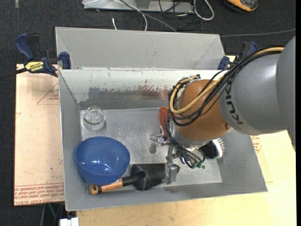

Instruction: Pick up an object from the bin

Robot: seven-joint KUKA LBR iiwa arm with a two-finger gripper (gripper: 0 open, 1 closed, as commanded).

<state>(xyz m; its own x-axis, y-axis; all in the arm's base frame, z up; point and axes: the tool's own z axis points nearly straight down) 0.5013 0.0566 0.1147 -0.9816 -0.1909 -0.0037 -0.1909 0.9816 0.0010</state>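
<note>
1. As the arm (pixel 263 93) reaches in from 3 o'clock, its wrist, under an orange cover (pixel 200 112) looped with cables (pixel 188 86), hangs above the grey metal bin (pixel 127 126), a little toward 3 o'clock of the middle.
2. The pincer (pixel 164 157) points down from the cover toward the floor of the bin, just to 5 o'clock of the floor's middle.
3. Its two metal fingers stand apart: one finger (pixel 157 142) lies toward 11 o'clock, the other (pixel 172 172) toward 5 o'clock. Between them only bare bin floor is seen, so the pincer is open and grips nothing.
4. The thing nearest the pincer is a black tool (pixel 146 177) with a broad dark head, lying flat at 6 o'clock along the near wall.
5. Its wooden handle (pixel 110 186) runs out toward 8 o'clock and ends just below the bowl.
6. The finger at 5 o'clock stands at the 3 o'clock end of the tool's head; whether it touches the head cannot be told.
7. A blue bowl (pixel 102 160) sits upright at 8 o'clock, mouth up, well apart from the pincer.
8. A clear glass jar (pixel 92 117) stands at 10 o'clock, just beyond the bowl.
9. A white-bristled brush (pixel 215 149) lies at 3 o'clock, partly under the cover.
10. A red thing (pixel 163 113) shows at 12 o'clock of the pincer, mostly hidden by the cover; its kind cannot be told.
</note>
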